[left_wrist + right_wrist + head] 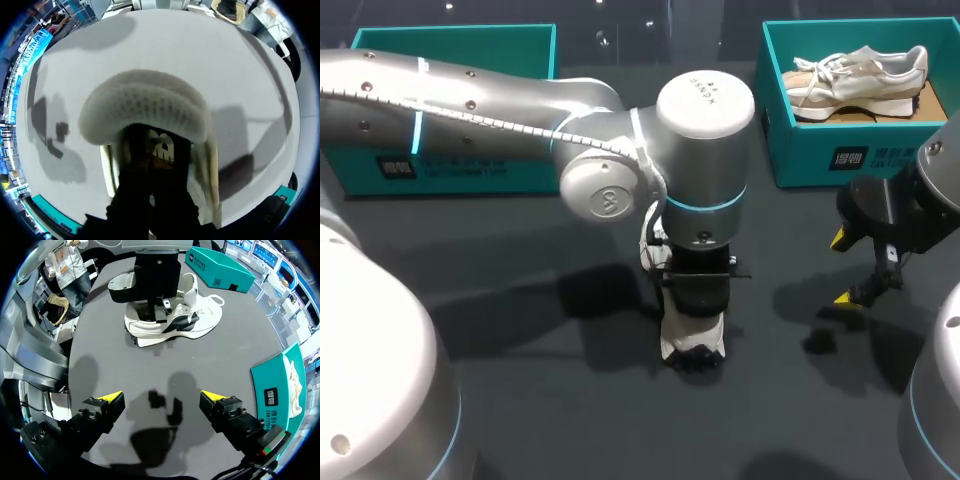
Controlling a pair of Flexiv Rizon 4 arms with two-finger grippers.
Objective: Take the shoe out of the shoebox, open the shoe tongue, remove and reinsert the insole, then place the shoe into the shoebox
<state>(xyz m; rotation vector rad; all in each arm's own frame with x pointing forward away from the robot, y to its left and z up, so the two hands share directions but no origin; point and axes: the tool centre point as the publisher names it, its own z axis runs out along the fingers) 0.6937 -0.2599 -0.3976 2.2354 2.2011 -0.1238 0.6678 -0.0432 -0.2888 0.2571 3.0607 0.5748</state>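
My left hand is down in the mouth of the white shoe, which stands on the bench near its middle, well apart from both boxes. That hand is closed. My right hand hangs wide and holds nothing, above the bench beside the shoe. A second shoe lies in the teal shoebox at the far right. Another teal box sits at the far left.
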